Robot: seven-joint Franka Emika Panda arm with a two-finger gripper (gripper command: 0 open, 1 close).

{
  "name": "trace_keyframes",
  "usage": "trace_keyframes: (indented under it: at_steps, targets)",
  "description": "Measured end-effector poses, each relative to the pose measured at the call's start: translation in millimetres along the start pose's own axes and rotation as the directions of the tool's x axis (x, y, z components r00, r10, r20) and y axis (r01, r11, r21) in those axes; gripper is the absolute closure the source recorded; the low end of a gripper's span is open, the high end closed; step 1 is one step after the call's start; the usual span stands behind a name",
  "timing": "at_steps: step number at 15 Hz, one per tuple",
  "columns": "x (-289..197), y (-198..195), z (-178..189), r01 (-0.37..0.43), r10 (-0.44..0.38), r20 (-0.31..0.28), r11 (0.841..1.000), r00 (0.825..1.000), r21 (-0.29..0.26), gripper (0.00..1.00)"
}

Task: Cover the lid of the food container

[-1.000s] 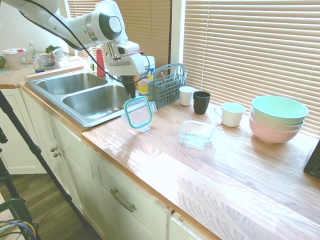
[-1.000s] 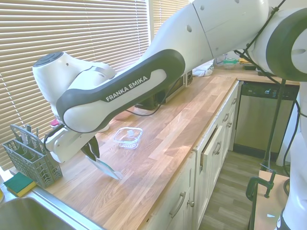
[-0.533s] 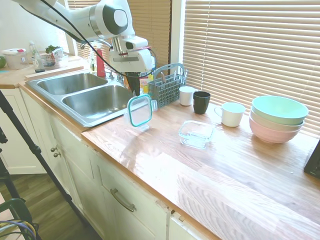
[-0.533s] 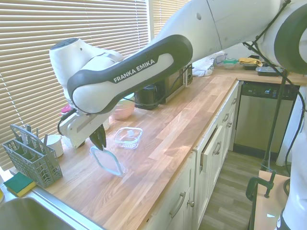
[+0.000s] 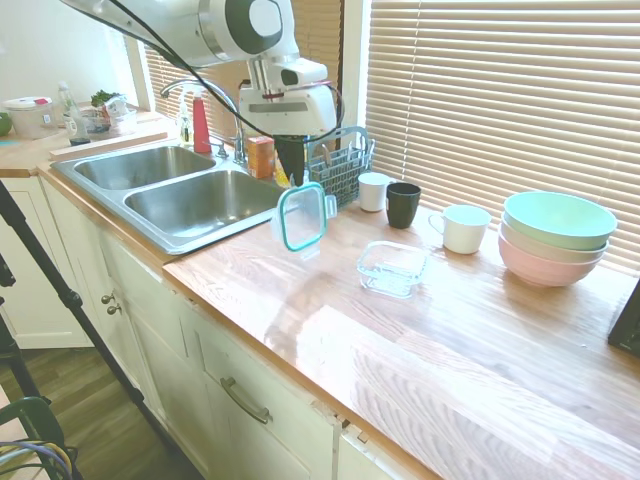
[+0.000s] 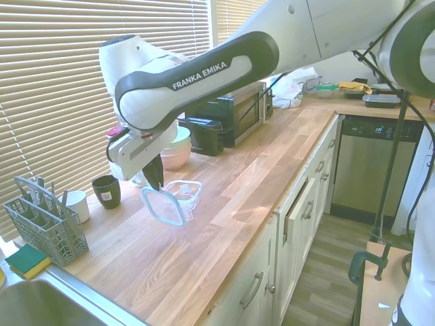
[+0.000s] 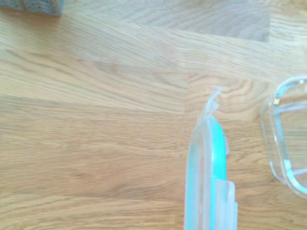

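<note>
The lid [image 5: 303,216], clear with a teal rim, hangs tilted on edge above the wooden counter. My gripper [image 5: 294,182] is shut on its upper rim. The food container [image 5: 392,267], a shallow clear square dish, sits on the counter to the lid's right, with a gap between them. From the other side, the lid [image 6: 163,206] hangs just in front of the food container [image 6: 182,192], under the gripper [image 6: 155,183]. The wrist view shows the lid [image 7: 206,177] edge-on, with the food container [image 7: 288,143] beside it.
A double sink [image 5: 190,200] lies left of the lid. Behind it stand a grey utensil caddy [image 5: 335,170], a white cup [image 5: 373,190] and a dark cup [image 5: 403,204]. A white mug [image 5: 465,228] and stacked pastel bowls [image 5: 555,238] stand further right. A microwave [image 6: 234,115] stands at the counter's back.
The gripper has carried the lid up and to the right, away from the sink edge and closer to the food container.
</note>
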State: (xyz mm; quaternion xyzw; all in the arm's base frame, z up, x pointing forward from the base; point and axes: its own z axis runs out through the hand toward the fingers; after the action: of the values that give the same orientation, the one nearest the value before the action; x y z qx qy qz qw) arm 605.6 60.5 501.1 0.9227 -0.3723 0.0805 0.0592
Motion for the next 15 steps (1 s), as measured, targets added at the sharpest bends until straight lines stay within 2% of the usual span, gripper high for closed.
trace_keyframes:
  at_steps: [4, 8, 11, 15]
  targets:
    - [29, 12, -3, -0.011, 0.011, 0.006, 1.0, 1.0, -0.005, 1.0]
    - [53, 7, 0, -0.011, 0.011, 0.02, 1.0, 1.0, -0.02, 1.0]
    - [54, 7, -2, -0.009, 0.01, 0.021, 1.0, 1.0, -0.021, 1.0]
    - [58, 13, 4, 0.047, -0.046, 0.031, 0.998, 0.998, -0.033, 1.0]
